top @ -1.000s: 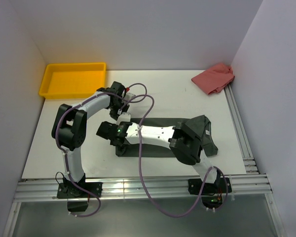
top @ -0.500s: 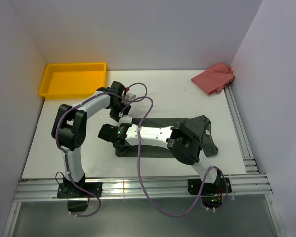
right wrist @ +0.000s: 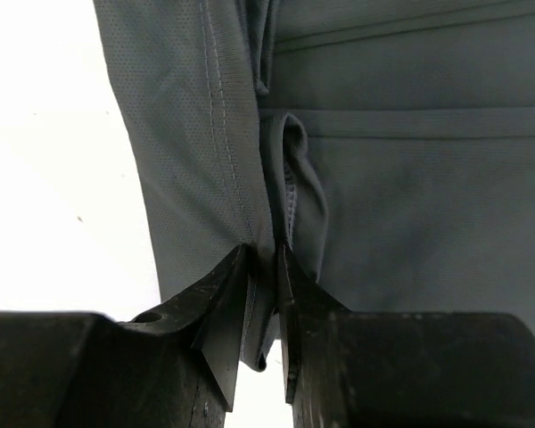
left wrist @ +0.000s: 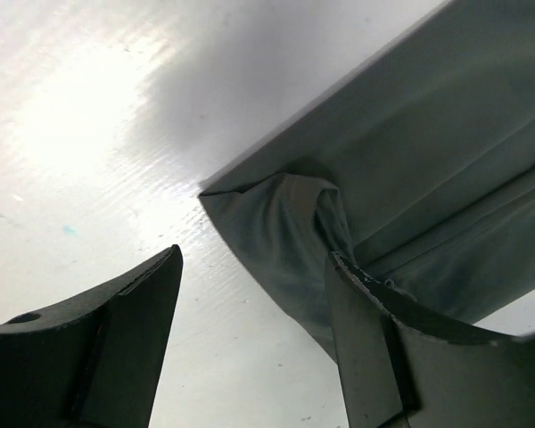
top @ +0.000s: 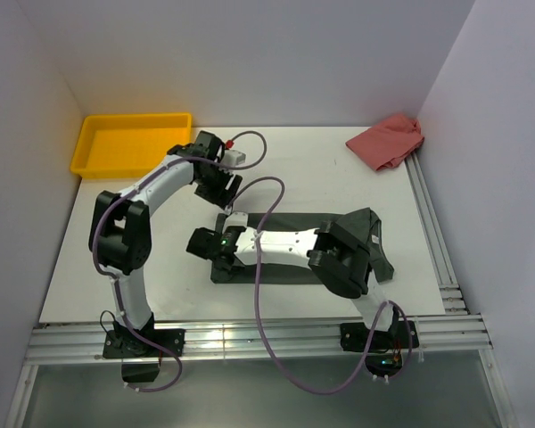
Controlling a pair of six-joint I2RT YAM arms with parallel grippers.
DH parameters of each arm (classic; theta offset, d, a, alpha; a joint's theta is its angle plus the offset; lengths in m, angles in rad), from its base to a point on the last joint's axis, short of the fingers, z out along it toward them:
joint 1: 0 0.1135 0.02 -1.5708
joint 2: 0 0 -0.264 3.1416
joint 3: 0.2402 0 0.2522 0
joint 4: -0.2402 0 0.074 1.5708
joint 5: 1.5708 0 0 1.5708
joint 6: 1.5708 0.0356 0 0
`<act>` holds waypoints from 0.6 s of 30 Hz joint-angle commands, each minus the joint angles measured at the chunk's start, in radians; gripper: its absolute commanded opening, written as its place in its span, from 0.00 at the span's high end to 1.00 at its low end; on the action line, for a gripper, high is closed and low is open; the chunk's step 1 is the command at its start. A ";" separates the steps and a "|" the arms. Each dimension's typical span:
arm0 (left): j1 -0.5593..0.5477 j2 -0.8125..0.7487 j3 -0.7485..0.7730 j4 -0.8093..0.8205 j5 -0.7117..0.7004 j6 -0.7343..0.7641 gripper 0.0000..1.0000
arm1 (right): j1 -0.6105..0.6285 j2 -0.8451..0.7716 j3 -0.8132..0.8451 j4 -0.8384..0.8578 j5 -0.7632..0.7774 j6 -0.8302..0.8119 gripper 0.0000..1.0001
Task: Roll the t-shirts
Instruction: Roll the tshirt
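The dark grey t-shirt (top: pixel 294 219) lies folded into a long strip across the middle of the table. My right gripper (top: pixel 207 242) is at its left end, low on the table. In the right wrist view it (right wrist: pixel 264 254) is shut on a raised fold of the t-shirt (right wrist: pixel 410 178) next to the hem. My left gripper (top: pixel 225 189) hovers just behind the strip's far left corner. Its fingers (left wrist: pixel 116 357) stand wide apart in the left wrist view, and the left gripper (left wrist: pixel 254 257) holds nothing. A crumpled corner of the t-shirt (left wrist: pixel 285 223) lies below it.
A yellow tray (top: pixel 129 143) sits at the back left. A pink-red garment (top: pixel 388 141) lies bunched at the back right against the wall. Metal rails (top: pixel 437 250) run along the right and near edges of the table.
My left gripper opened, let go of the shirt's corner and rose away toward the back. My right gripper narrowed onto the fold at the strip's left end.
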 commanded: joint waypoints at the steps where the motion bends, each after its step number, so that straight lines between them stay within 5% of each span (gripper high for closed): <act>1: 0.042 -0.070 0.051 -0.027 0.057 0.021 0.29 | -0.007 -0.093 -0.042 0.031 0.027 0.024 0.73; 10: 0.121 -0.105 -0.056 0.014 0.145 0.044 0.30 | -0.010 -0.174 -0.146 0.137 -0.010 0.013 0.61; 18: 0.149 -0.094 -0.161 0.074 0.210 0.038 0.31 | -0.005 -0.229 -0.146 0.149 -0.018 0.002 0.64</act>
